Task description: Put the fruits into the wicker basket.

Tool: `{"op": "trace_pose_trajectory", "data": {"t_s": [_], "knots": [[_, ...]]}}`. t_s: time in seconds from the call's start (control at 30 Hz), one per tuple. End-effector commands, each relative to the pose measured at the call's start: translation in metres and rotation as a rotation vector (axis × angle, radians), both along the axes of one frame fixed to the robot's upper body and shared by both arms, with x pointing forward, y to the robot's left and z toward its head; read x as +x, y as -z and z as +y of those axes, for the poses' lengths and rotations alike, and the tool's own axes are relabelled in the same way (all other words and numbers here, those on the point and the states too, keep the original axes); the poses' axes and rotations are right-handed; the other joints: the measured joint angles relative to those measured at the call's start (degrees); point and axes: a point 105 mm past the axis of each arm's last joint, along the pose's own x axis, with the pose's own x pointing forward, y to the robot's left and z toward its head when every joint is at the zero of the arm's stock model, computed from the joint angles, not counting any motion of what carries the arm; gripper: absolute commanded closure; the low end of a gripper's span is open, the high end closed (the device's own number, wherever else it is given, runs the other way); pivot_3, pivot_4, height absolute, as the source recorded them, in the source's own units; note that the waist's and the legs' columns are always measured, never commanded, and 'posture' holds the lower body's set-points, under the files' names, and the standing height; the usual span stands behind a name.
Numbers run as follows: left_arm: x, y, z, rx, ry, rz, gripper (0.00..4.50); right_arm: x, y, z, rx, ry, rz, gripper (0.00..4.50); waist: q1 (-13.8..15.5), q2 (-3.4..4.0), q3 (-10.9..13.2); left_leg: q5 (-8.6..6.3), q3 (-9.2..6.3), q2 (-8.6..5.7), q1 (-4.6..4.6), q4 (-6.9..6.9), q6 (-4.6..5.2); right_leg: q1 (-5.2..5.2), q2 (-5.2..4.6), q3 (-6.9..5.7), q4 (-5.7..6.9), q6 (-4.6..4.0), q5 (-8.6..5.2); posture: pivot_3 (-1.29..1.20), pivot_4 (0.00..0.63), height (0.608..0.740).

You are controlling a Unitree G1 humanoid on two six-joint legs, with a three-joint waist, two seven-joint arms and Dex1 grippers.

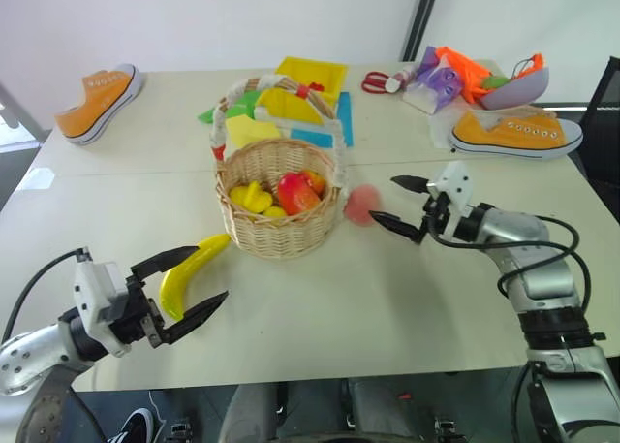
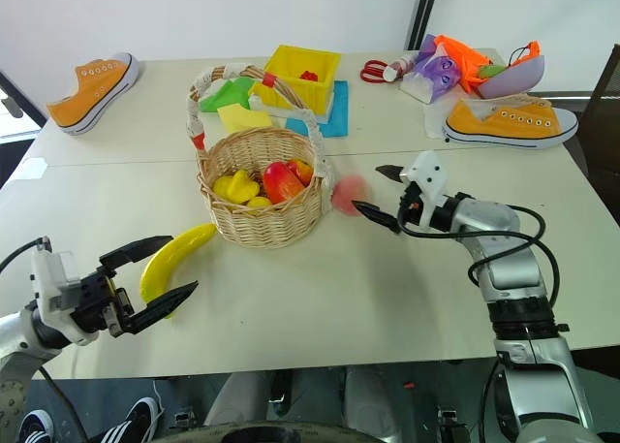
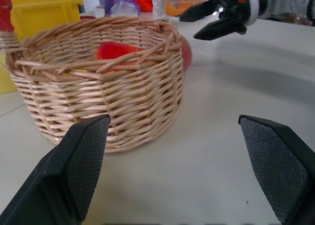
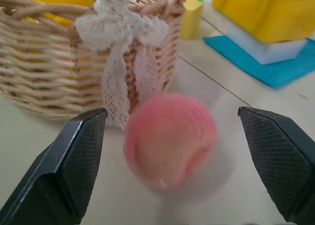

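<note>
The wicker basket point(image 1: 276, 220) stands mid-table with several toy items in it, its handle wrapped in white with red bands. A yellow banana point(image 1: 191, 271) lies on the table just left of the basket. My left gripper point(image 1: 194, 283) is open around it as seen from the head. In the left wrist view the fingers point(image 3: 74, 171) face the basket point(image 3: 113, 102) with nothing between them. A pink-red peach point(image 4: 170, 139) sits by the basket's right side, below a lace bow. My right gripper point(image 1: 387, 200) is open and points at the peach from the right, close to it.
Orange sneakers lie at the far left point(image 1: 97, 102) and the far right point(image 1: 516, 133). A yellow plastic box point(image 1: 310, 79) and a blue cloth point(image 1: 344, 123) sit behind the basket. Colourful clutter point(image 1: 455, 75) fills the back right corner. The table's front edge point(image 1: 320, 373) is near my arms.
</note>
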Motion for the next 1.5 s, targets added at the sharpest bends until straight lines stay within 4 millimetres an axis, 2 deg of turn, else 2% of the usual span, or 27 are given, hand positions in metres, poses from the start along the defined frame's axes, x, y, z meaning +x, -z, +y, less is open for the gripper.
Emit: {"op": "trace_pose_trajectory", "data": {"t_s": [0.03,0.2,0.4,0.57,0.77,0.83,0.9,1.0,1.2,1.3,1.37,1.5], "knots": [[-0.001,-0.007,-0.007,0.007,0.012,-0.05,0.0,0.006,-0.014,0.007,-0.056,-0.002,-0.051,0.05,-0.07,0.0,0.0,0.0,0.0,0.0,0.0,-0.02,0.0,0.0,0.0,0.0,-0.01,0.0,0.0,0.0,0.15,0.74],[-0.003,-0.004,-0.01,-0.009,0.019,-0.039,0.0,0.008,-0.002,0.014,-0.084,-0.027,0.029,0.05,-0.12,0.0,0.0,0.0,0.0,0.0,0.0,-0.06,0.0,-0.02,0.0,-0.01,-0.02,0.0,0.0,0.0,0.15,0.74],[-0.007,0.002,-0.016,-0.02,0.027,-0.027,0.0,0.024,0.011,0.009,-0.087,0.051,0.061,0.05,-0.33,0.0,0.0,0.01,0.01,0.0,0.01,-0.04,0.01,0.0,0.0,0.0,-0.02,0.01,0.0,0.0,0.15,0.74],[-0.007,0.005,-0.017,-0.027,0.018,-0.023,0.0,0.023,0.017,0.013,-0.059,0.053,0.104,0.05,-0.28,0.0,0.0,0.0,0.0,0.0,0.01,-0.07,0.01,-0.01,0.0,-0.02,-0.02,0.01,0.01,0.0,0.15,0.74],[0.001,-0.004,-0.017,-0.02,0.004,-0.038,0.0,0.021,0.023,0.016,-0.045,0.046,0.128,0.05,-0.3,-0.01,-0.01,0.01,0.0,0.0,0.02,-0.04,0.01,0.03,0.0,-0.02,-0.02,0.02,0.01,0.0,0.15,0.74],[0.004,-0.007,-0.018,-0.021,0.005,-0.04,0.0,0.021,0.025,0.015,-0.041,0.049,0.133,0.59,-0.36,-0.01,-0.01,0.01,0.0,0.0,0.02,-0.04,0.01,0.03,0.0,-0.02,-0.02,0.03,0.02,0.0,0.15,0.74],[0.005,-0.01,-0.02,-0.023,0.005,-0.04,0.0,0.021,0.024,0.012,-0.042,0.056,0.13,1.33,-0.32,-0.01,-0.01,0.01,0.0,0.0,0.03,-0.05,0.01,0.03,0.0,-0.03,-0.02,0.15,0.08,0.0,0.15,0.74],[0.007,-0.013,-0.021,-0.023,0.0,-0.045,0.0,0.018,0.018,0.005,-0.046,0.064,0.113,1.33,-0.28,0.0,-0.02,0.01,0.0,0.0,0.03,-0.05,0.01,0.03,0.0,-0.04,-0.02,0.15,0.08,0.0,0.15,0.74],[0.009,-0.016,-0.018,-0.037,-0.025,-0.042,0.0,-0.001,-0.004,-0.017,0.001,0.031,0.139,1.33,0.08,0.0,-0.01,0.0,0.0,-0.01,0.0,-0.05,0.03,0.04,0.0,-0.05,-0.08,0.15,0.08,0.0,0.15,0.74],[0.012,-0.017,-0.015,-0.043,-0.041,-0.047,0.0,-0.031,-0.019,-0.027,-0.001,-0.059,0.213,1.33,0.12,0.06,0.03,-0.01,0.0,0.0,-0.02,-0.05,0.03,0.03,0.0,-0.03,-0.09,0.02,0.01,0.0,0.15,0.74],[0.014,-0.017,-0.012,-0.045,-0.049,-0.049,0.0,-0.048,-0.029,-0.026,0.004,-0.119,0.26,1.33,0.1,0.07,0.03,-0.02,-0.01,0.01,-0.02,-0.07,0.05,0.05,0.0,-0.04,-0.14,0.01,0.01,0.0,0.15,0.74],[0.018,-0.018,-0.007,-0.048,-0.064,-0.06,0.0,-0.066,-0.048,-0.013,0.041,-0.212,0.286,1.33,-0.39,0.06,0.02,-0.02,-0.01,0.02,0.0,-0.09,0.06,0.05,0.0,-0.04,-0.14,0.01,0.01,0.0,0.15,0.74]]}}
